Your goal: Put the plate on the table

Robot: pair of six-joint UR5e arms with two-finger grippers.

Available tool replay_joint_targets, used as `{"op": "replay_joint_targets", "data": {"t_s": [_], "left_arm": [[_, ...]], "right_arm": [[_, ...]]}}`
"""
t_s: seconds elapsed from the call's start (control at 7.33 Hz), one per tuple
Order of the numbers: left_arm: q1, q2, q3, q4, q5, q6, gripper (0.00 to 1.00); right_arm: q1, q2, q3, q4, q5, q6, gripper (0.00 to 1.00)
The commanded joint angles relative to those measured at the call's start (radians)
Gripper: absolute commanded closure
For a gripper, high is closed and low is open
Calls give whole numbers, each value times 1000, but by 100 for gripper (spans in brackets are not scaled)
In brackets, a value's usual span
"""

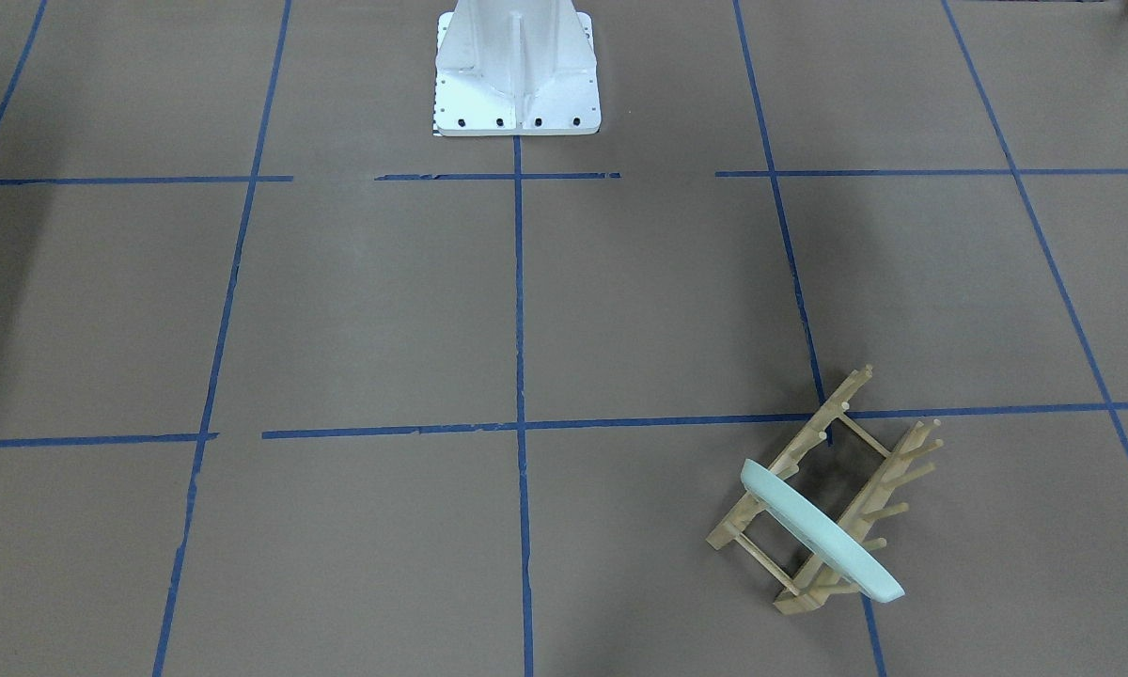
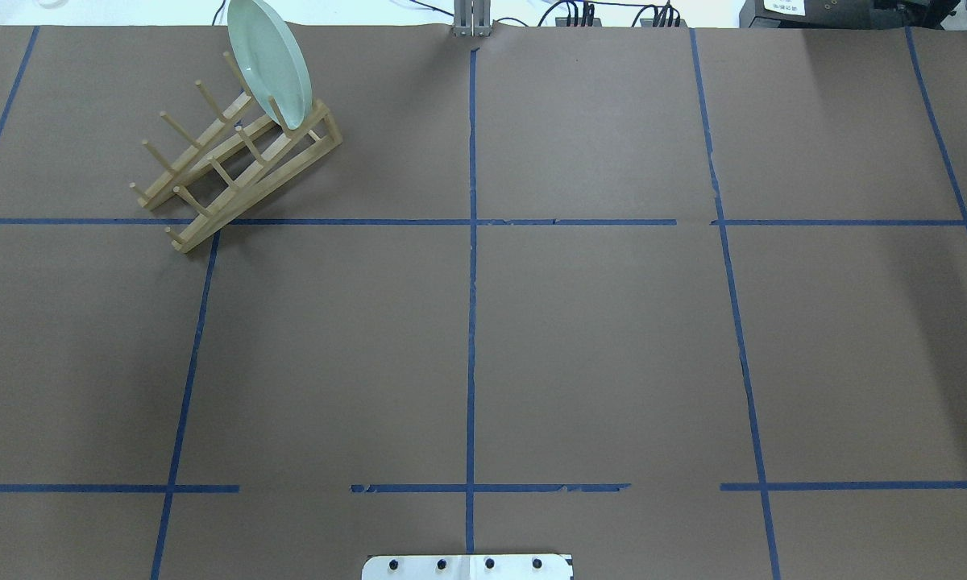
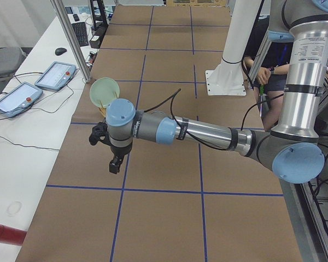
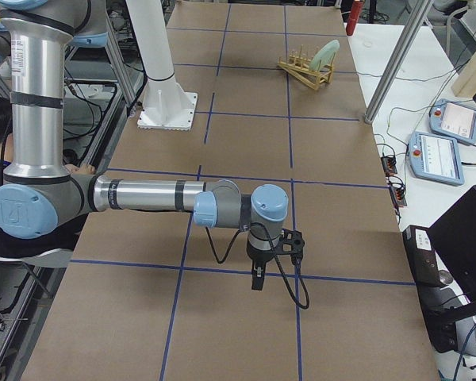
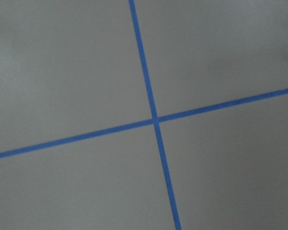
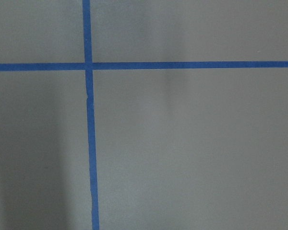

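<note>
The pale mint-green plate stands on edge in the end slot of a light wooden peg rack on the brown table. From overhead, the plate and rack are at the far left of the table. My left gripper hangs above the table, apart from the plate. My right gripper hangs over the table's other end, far from the plate. Both are open. Both wrist views show only taped table.
The white bolted robot base stands mid-table at the robot's side. Teach pendants and cables lie on a white bench beyond the far edge. A person stands behind the robot. A red cylinder lies on the bench.
</note>
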Motion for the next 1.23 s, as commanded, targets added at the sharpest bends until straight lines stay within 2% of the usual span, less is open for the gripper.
{"op": "replay_joint_targets", "data": {"t_s": [0.0, 0.27, 0.41, 0.68, 0.82, 0.95, 1.09], "left_arm": [[94, -147, -11, -63, -3, -363, 0], [179, -175, 28, -320, 2, -788, 0], [226, -190, 52, -459, 0, -910, 0], [356, -300, 128, -711, 8, -1278, 0], [377, -365, 197, -843, 79, -1432, 0], [416, -368, 216, -925, 207, -1491, 0], [444, -397, 262, -953, 236, -1513, 0]], "right_arm": [[0, 0, 0, 0, 0, 0, 0], [0, 0, 0, 0, 0, 0, 0], [0, 0, 0, 0, 0, 0, 0], [0, 0, 0, 0, 0, 2, 0], [0, 0, 0, 0, 0, 2, 0], [0, 0, 0, 0, 2, 2, 0], [0, 0, 0, 0, 0, 0, 0]]}}
